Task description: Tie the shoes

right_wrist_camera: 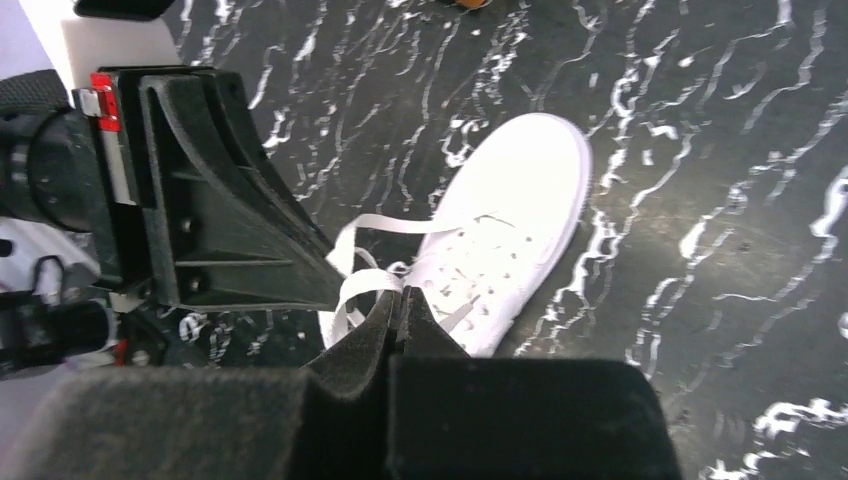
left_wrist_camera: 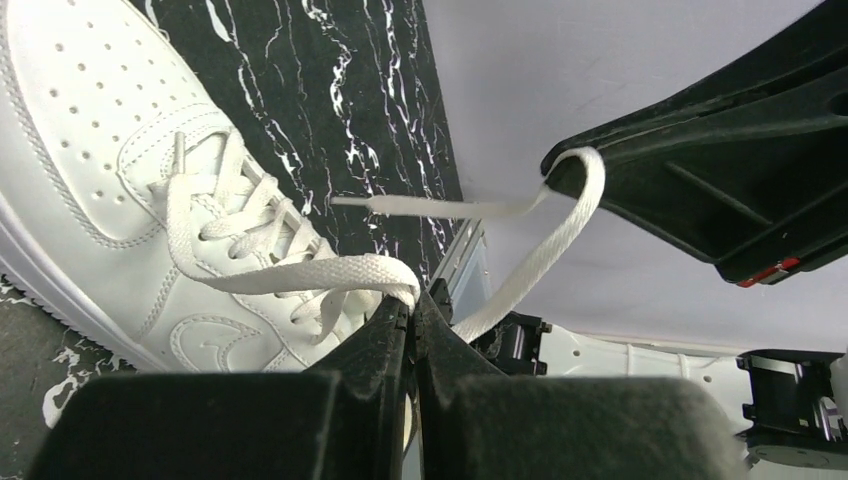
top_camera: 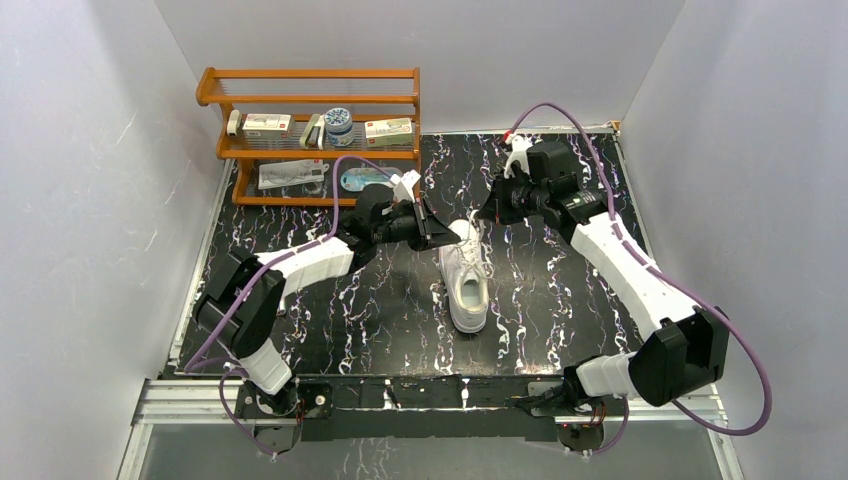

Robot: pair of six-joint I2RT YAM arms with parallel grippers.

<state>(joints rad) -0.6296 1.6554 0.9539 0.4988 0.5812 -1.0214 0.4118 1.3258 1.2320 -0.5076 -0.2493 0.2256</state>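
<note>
A white low-top sneaker (top_camera: 466, 282) lies mid-table, toe toward the far edge; it also shows in the left wrist view (left_wrist_camera: 110, 170) and the right wrist view (right_wrist_camera: 515, 215). My left gripper (top_camera: 445, 237) is just left of the shoe's toe end, shut on a white lace (left_wrist_camera: 330, 272) that runs from the eyelets to its tips (left_wrist_camera: 412, 300). My right gripper (top_camera: 487, 212) hovers right of the toe end, shut on a loop of the other lace (right_wrist_camera: 362, 285) at its tips (right_wrist_camera: 397, 297). The lace (left_wrist_camera: 560, 230) also drapes over the right gripper's finger in the left wrist view.
A wooden shelf rack (top_camera: 318, 128) stands at the back left holding small boxes and a round tin (top_camera: 339, 124). A packet (top_camera: 290, 175) and a flat oval item (top_camera: 362, 179) lie on its bottom shelf. White walls enclose the black marbled table (top_camera: 380, 310).
</note>
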